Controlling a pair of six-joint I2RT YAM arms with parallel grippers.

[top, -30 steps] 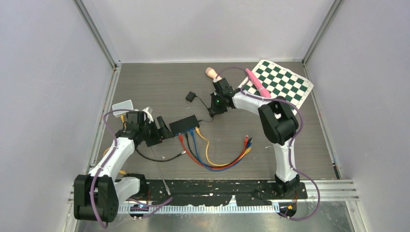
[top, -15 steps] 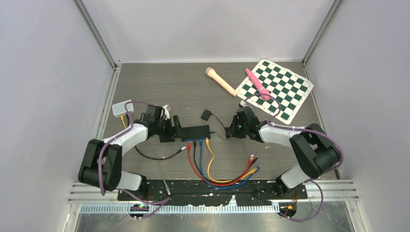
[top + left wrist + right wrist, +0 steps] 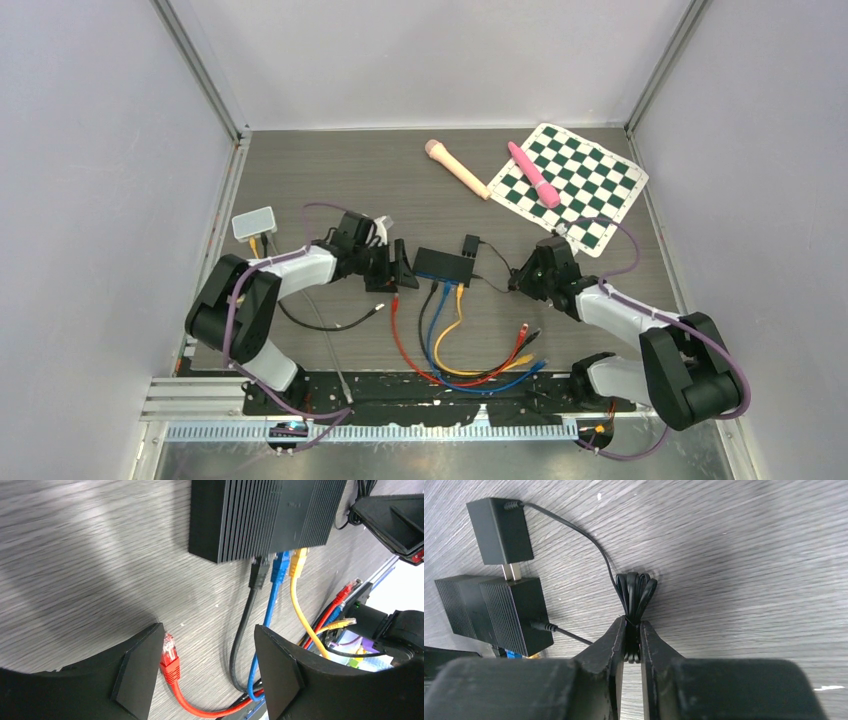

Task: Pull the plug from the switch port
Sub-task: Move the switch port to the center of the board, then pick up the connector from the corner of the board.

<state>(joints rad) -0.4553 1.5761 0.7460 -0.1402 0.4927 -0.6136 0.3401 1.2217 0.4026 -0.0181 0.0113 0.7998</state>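
Grey wood-grain tabletop (image 3: 330,180). A black switch (image 3: 445,264) is laid at its middle, with a black cable (image 3: 257,575), a blue cable (image 3: 280,567) and a yellow cable (image 3: 297,562) plugged into its near face. A red plug (image 3: 169,652) is seen loose on the surface, left of these. An adapter (image 3: 470,244) is set just beside the switch's far side, and a coiled cord (image 3: 636,587) to its right. A checkerboard (image 3: 590,170), a peach handle (image 3: 457,168) and a white box (image 3: 253,223) are placed well apart from it.

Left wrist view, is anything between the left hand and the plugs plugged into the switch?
Nothing blocks it. The open left hand faces the black plug, blue plug and yellow plug in the switch across bare table. Only the loose red plug lies beside one finger, clear of that line.
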